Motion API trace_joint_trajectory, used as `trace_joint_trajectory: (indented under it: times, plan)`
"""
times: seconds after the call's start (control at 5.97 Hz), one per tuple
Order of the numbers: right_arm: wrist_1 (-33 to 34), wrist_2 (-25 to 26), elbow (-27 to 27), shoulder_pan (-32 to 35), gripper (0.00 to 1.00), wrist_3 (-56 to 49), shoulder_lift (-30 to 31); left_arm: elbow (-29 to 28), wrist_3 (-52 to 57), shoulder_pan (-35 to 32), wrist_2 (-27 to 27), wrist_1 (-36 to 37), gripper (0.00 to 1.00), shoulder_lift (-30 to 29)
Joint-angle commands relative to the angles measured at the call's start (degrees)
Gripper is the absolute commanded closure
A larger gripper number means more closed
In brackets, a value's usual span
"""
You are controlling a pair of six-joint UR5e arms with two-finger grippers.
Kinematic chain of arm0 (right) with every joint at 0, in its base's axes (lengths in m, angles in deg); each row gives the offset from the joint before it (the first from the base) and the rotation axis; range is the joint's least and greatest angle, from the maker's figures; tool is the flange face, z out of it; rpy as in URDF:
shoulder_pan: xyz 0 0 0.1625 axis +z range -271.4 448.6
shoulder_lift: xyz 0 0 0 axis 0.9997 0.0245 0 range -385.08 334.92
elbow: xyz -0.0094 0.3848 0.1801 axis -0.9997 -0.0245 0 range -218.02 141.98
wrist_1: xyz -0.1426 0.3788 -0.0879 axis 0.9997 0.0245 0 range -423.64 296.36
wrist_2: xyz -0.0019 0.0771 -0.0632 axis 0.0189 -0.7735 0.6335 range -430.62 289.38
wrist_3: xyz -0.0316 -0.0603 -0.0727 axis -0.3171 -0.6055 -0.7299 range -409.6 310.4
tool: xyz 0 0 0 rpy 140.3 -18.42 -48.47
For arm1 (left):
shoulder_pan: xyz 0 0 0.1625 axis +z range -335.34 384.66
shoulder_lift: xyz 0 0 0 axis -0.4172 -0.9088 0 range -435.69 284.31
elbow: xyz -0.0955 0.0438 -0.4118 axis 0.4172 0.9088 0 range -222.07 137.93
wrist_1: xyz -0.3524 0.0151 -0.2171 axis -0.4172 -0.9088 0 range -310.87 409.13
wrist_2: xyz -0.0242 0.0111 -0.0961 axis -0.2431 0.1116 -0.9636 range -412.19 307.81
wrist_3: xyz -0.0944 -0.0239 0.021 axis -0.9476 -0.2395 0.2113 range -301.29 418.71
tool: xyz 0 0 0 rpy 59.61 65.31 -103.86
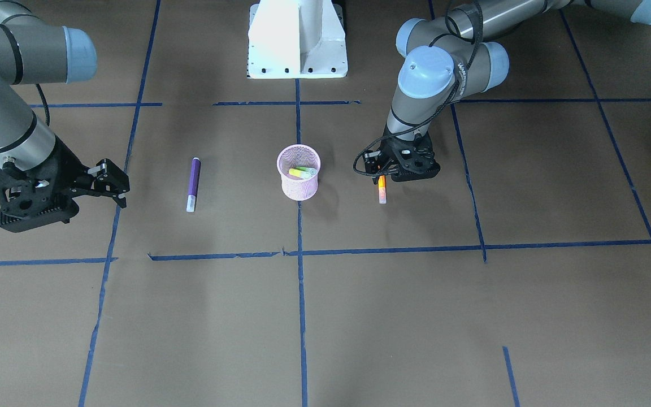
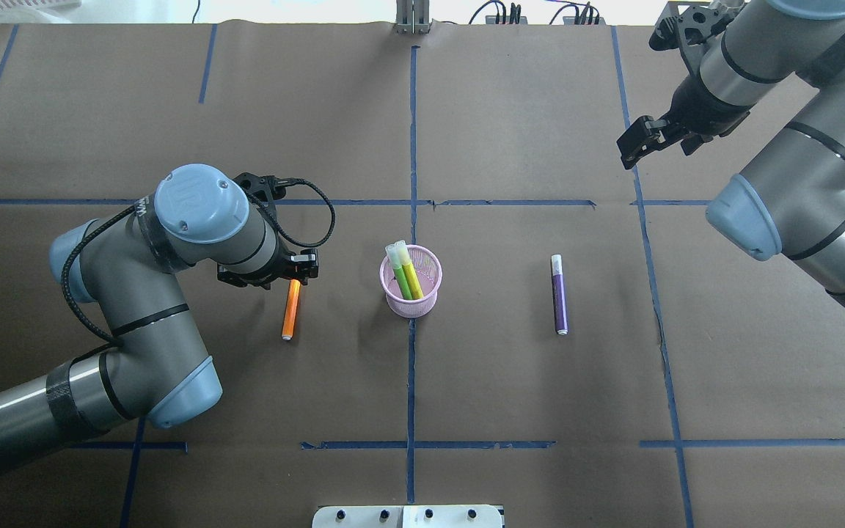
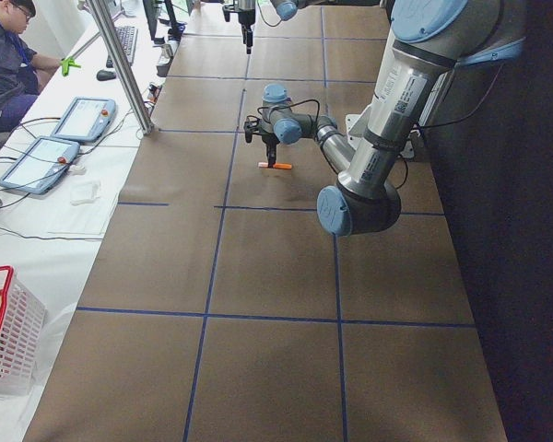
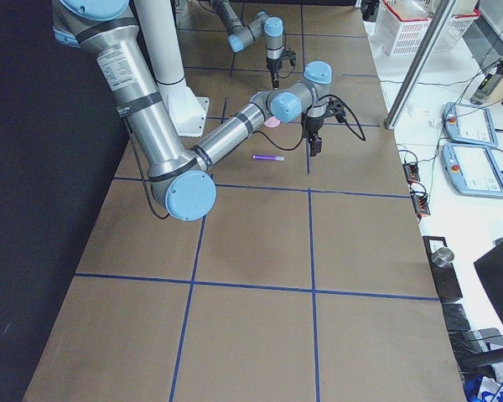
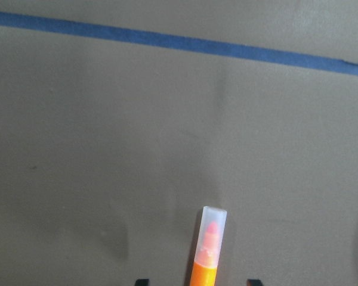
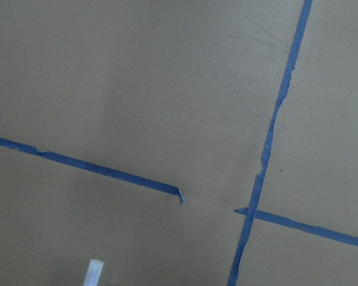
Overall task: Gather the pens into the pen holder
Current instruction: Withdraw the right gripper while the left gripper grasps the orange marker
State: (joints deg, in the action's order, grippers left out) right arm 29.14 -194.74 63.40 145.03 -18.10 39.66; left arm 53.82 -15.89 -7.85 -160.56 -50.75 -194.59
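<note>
The pink mesh pen holder (image 1: 298, 186) (image 2: 411, 301) stands mid-table with a green and a yellow pen (image 2: 408, 275) upright inside. An orange pen (image 1: 382, 192) (image 2: 290, 315) lies flat on the table to the holder's left in the overhead view. My left gripper (image 2: 295, 279) (image 5: 197, 281) is low over its capped end, open, with a fingertip on each side of the pen (image 5: 207, 256). A purple pen (image 1: 194, 181) (image 2: 559, 297) lies flat on the other side of the holder. My right gripper (image 1: 115, 183) (image 2: 631, 143) hovers open and holds nothing, well beyond that pen.
Blue tape lines (image 2: 411, 147) divide the brown table. The robot's white base (image 1: 297, 39) sits at the near edge. Off the table's far side are a person (image 3: 5, 55), tablets (image 3: 37, 161) and a white basket (image 3: 9, 341).
</note>
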Motion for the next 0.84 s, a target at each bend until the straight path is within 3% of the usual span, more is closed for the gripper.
trace_joint_trajectory:
  times: [0.0,0.67]
  plan:
    - [-0.1,0.1,0.0,0.0,0.00,0.0,0.4,-0.8,0.0,0.6,0.0,-0.1,0.41,0.0]
    - [-0.1,0.1,0.0,0.0,0.00,0.1,0.7,-1.7,0.1,1.5,0.0,-0.1,0.43,-0.1]
